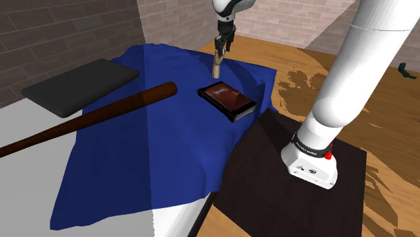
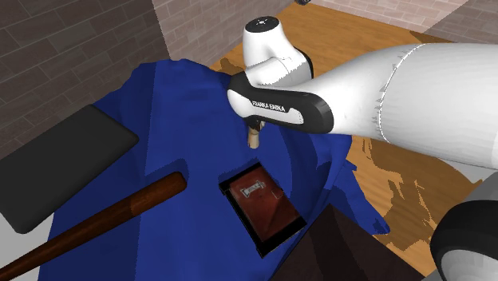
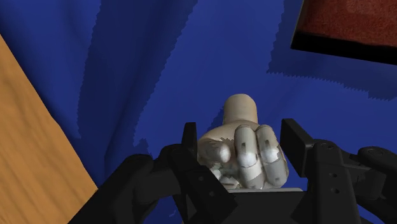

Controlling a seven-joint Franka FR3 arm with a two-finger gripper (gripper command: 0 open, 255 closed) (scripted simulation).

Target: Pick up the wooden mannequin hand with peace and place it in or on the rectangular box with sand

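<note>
The black two-finger gripper (image 3: 242, 137) was open around the pale wooden mannequin hand (image 3: 245, 149), one finger (image 3: 189, 143) to each side of its curled knuckles. The mannequin hand rested on the rumpled blue cloth (image 1: 148, 155). Near it on the cloth, towards the shoulder view's lower right, lay the black-rimmed rectangular box with reddish-brown filling (image 1: 227, 99). A long dark-brown wooden baseball bat (image 1: 101, 118) lay across the cloth, and beyond it a flat dark-grey pad (image 1: 81, 84).
</note>
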